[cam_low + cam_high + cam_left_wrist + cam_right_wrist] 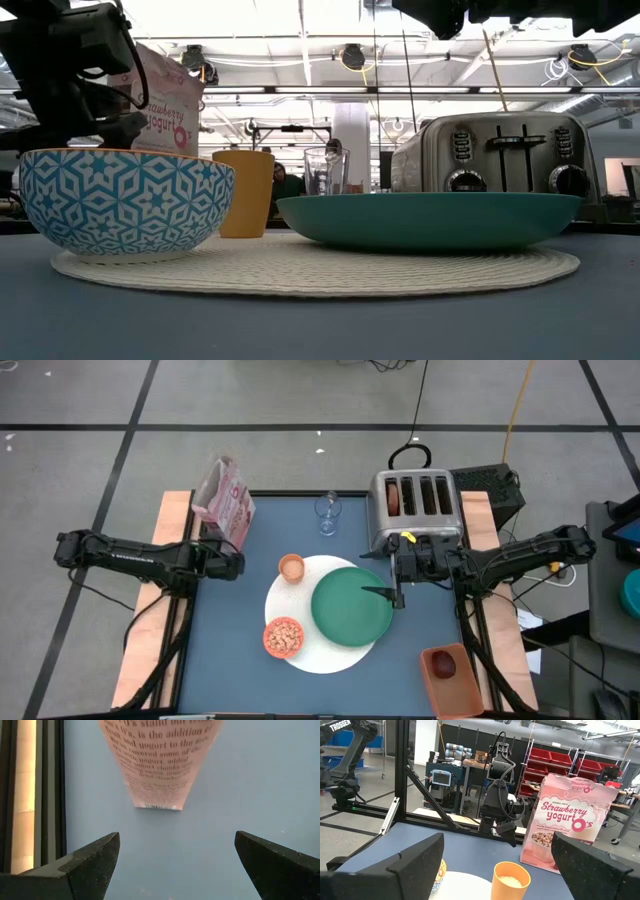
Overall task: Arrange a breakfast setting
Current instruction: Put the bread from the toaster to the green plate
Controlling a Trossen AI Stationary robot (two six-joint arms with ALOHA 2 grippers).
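The green plate [352, 603] lies on the white round mat [322, 656]. The orange cup [291, 568] and the small cereal bowl [283, 637] stand on the mat's left side. The clear glass [327, 512] stands at the far edge. A brown bagel [393, 495] sticks in a toaster slot. The dark red fruit [445, 665] lies in a container at the near right. No spoon shows plainly. My left gripper [177, 840] is open and empty, above the table near a pink cereal box [225, 503]. My right gripper [497, 842] is open and empty, above the plate's right rim [392, 592], pointing left.
The metal toaster [415, 510] stands at the far right, just behind my right gripper. The cereal box stands upright at the far left corner. Bare blue table [230, 660] lies left of and in front of the mat. Wooden boards [150, 650] flank the table.
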